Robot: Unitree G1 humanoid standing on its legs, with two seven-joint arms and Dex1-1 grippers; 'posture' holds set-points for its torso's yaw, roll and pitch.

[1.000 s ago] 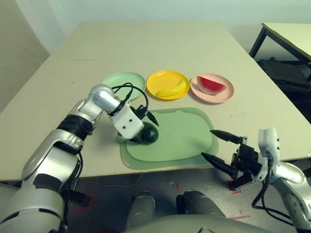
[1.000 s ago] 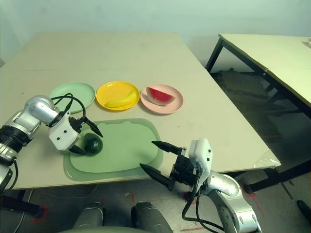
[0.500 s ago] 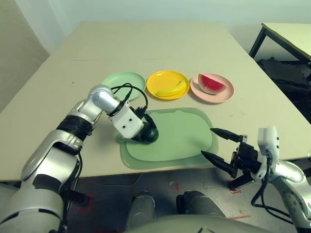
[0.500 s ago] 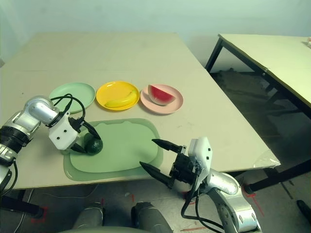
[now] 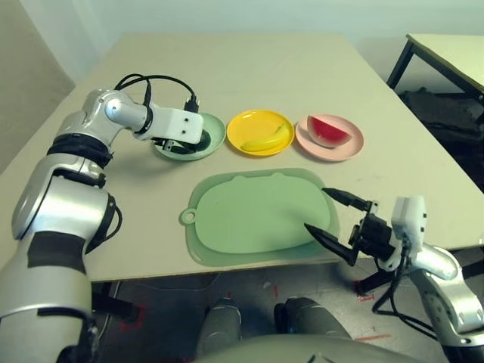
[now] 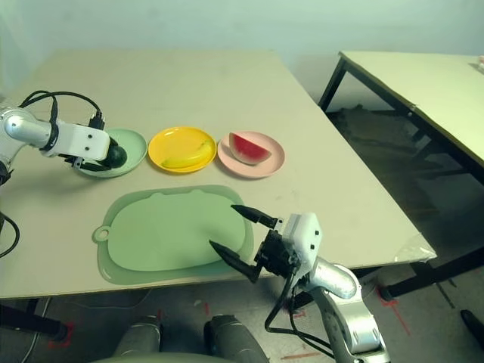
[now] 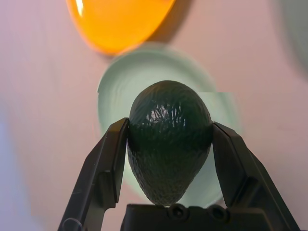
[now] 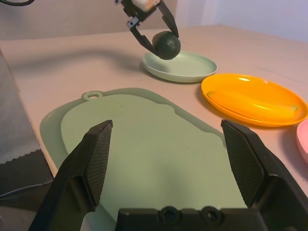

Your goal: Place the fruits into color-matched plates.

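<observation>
The left gripper (image 7: pixel 169 159) has its two black fingers clamped on the avocado (image 7: pixel 169 147), one on each flank, and holds it just above the mint green plate (image 5: pixel 214 136), which sits toward the tabletop's far left, first in the row of three. From the right wrist view the fruit hangs clear of the plate, not yet resting in it.

The banana (image 5: pixel 266 139) already lies in the yellow plate (image 5: pixel 249 121) and the watermelon wedge (image 5: pixel 329 131) in the pink plate (image 5: pixel 348 149), so this looks like the last fruit. The right gripper (image 5: pixel 338 221) waits at the near right corner of the green mat (image 5: pixel 253 215), jaws wide apart, holding nothing.

The risk I see is the drop. The avocado is egg-shaped and glossy, the plate shallow; let go from this height, it could roll over the low rim onto the table, or toward the yellow plate just beside. It does seem roughly over the plate's centre, which would make that less likely.
</observation>
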